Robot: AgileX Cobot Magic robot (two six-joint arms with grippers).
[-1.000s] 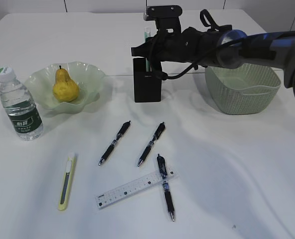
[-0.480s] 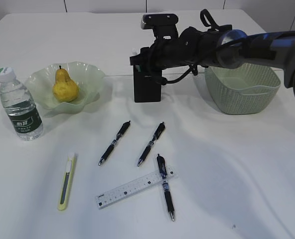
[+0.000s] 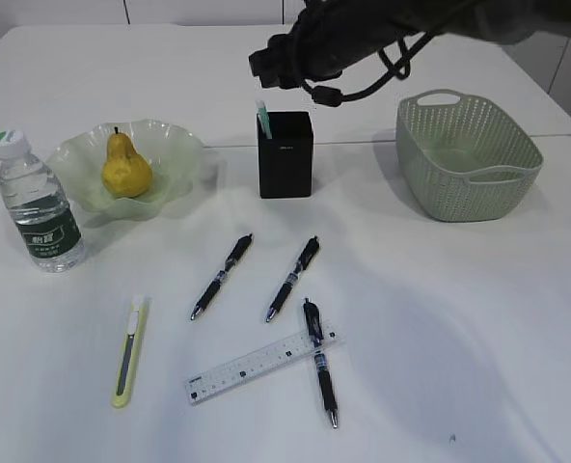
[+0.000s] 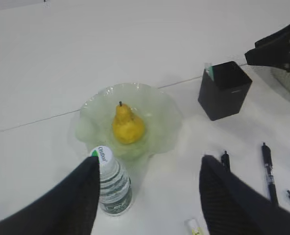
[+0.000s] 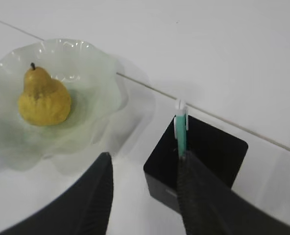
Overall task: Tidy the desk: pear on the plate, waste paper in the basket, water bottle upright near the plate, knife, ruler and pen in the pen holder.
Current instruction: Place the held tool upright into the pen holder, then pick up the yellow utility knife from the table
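Exterior view: the right arm's fingers point(image 3: 271, 69) are seen raised above the small matte black square pen holder point(image 3: 285, 154), in which a pale green utility knife point(image 3: 262, 120) stands upright. The knife step is judged done for this one — next, a pen or ruler must be fetched from the near desk point(image 3: 459, 367). Three black pens point(image 3: 221, 277), a translucent whitish ruler point(image 3: 263, 366) and a yellow-green knife point(image 3: 129, 351) lie there. The sage-green perforated basket point(image 3: 469, 154) appears empty; no waste paper is visible.

Left wrist view: the left fingers point(image 4: 147, 196) are spread, holding nothing, above the clear water bottle point(image 4: 110, 182), upright beside the pale green ruffled glass plate point(image 4: 159, 117) — the yellow pear point(image 4: 127, 126) sits in it.

Right wrist view: the right fingers are parted and empty, one overlapping the holder.
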